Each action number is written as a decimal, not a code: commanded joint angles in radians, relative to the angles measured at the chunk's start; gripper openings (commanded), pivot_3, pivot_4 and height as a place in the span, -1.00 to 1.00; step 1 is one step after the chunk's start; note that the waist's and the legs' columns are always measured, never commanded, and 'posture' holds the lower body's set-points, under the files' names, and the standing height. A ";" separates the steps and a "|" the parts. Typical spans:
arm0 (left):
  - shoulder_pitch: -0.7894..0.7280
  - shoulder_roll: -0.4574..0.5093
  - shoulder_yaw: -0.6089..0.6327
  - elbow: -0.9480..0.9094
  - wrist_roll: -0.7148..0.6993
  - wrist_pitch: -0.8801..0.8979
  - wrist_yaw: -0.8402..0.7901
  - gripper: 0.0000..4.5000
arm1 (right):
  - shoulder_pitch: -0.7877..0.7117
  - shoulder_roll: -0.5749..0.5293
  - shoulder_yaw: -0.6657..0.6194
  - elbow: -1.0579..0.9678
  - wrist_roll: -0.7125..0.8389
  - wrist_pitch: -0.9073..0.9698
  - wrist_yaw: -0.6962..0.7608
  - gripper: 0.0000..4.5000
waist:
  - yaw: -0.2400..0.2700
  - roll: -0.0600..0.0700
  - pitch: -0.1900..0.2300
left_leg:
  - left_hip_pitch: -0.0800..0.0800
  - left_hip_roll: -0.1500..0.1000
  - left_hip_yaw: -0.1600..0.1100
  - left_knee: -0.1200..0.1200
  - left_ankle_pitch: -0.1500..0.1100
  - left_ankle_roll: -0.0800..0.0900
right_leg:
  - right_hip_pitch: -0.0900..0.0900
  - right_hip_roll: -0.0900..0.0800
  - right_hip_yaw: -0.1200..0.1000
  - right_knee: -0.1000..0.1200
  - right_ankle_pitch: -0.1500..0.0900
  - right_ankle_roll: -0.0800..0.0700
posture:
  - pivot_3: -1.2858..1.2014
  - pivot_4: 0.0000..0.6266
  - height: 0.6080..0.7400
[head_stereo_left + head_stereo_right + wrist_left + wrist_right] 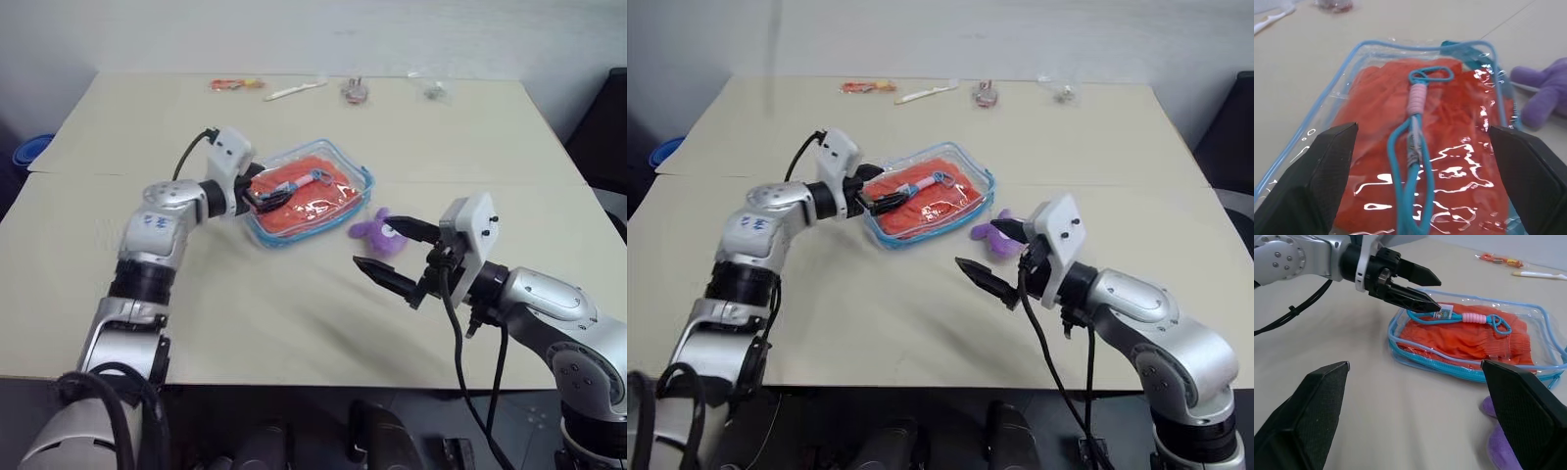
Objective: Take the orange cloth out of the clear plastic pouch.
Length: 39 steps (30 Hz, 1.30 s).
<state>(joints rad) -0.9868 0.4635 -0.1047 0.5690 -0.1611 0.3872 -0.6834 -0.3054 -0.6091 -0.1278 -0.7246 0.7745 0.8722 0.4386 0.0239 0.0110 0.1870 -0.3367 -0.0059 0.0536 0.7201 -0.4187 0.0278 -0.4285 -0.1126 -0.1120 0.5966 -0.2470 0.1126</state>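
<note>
1. We see the flat clear plastic pouch with light blue zipper trim [312,192] lying on the pale beige counter [294,313], the folded bright orange cloth [304,196] sealed inside it.
2. Our left gripper [266,194] hangs over the pouch's near-left end, its black fingers [1322,166] spread wide and holding nothing; the pouch's long axis runs away from them, along the blue cord loop [1415,147] on top.
3. Our right gripper [392,257] stands wide apart too, empty, nearer the small purple plush toy [377,231] than the pouch.
4. We judge the left arm nearer.
</note>
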 commanded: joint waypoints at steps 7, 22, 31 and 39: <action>-0.145 -0.071 -0.025 0.344 0.145 -0.171 0.064 0.48 | -0.026 -0.010 -0.002 -0.044 0.009 -0.006 -0.035 1.00 | -0.002 0.000 0.000 | 0.000 0.000 0.000 0.000 0.000 0.000 | 0.000 0.000 0.000 0.000 0.000 0.000 | 0.03 -0.52 1.00; 0.019 0.091 0.135 0.042 0.080 0.003 0.036 -0.98 | -0.043 -0.081 0.005 -0.023 0.015 -0.026 0.056 1.00 | -0.017 -0.001 0.000 | 0.000 0.001 0.000 -0.001 0.000 0.001 | -0.001 -0.001 -0.001 0.000 0.000 0.001 | 0.03 -0.52 1.00; 0.478 0.391 0.477 -0.384 0.007 0.260 0.082 -0.98 | -0.071 -0.114 0.040 0.039 0.050 -0.057 0.247 1.00 | -0.037 -0.001 0.000 | 0.000 0.006 -0.007 -0.002 0.000 0.001 | -0.003 -0.003 0.000 0.000 0.000 0.001 | 0.03 -0.52 1.00; 0.810 0.399 0.653 -0.560 -0.005 0.314 0.133 -0.76 | -0.142 -0.118 0.104 0.150 0.010 -0.104 0.384 1.00 | -0.002 -0.001 0.000 | 0.000 0.004 -0.012 0.000 0.000 0.001 | 0.001 -0.004 0.000 -0.001 0.001 0.001 | 0.03 -0.52 1.00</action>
<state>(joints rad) -0.1888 0.8588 0.4973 0.0758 -0.1545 0.6997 -0.5665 -0.4309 -0.7221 -0.0251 -0.5759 0.7890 0.7979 0.7968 0.0222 0.0095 0.1868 -0.3365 -0.0010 0.0413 0.7201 -0.4189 0.0290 -0.4278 -0.1165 -0.1129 0.5956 -0.2464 0.1135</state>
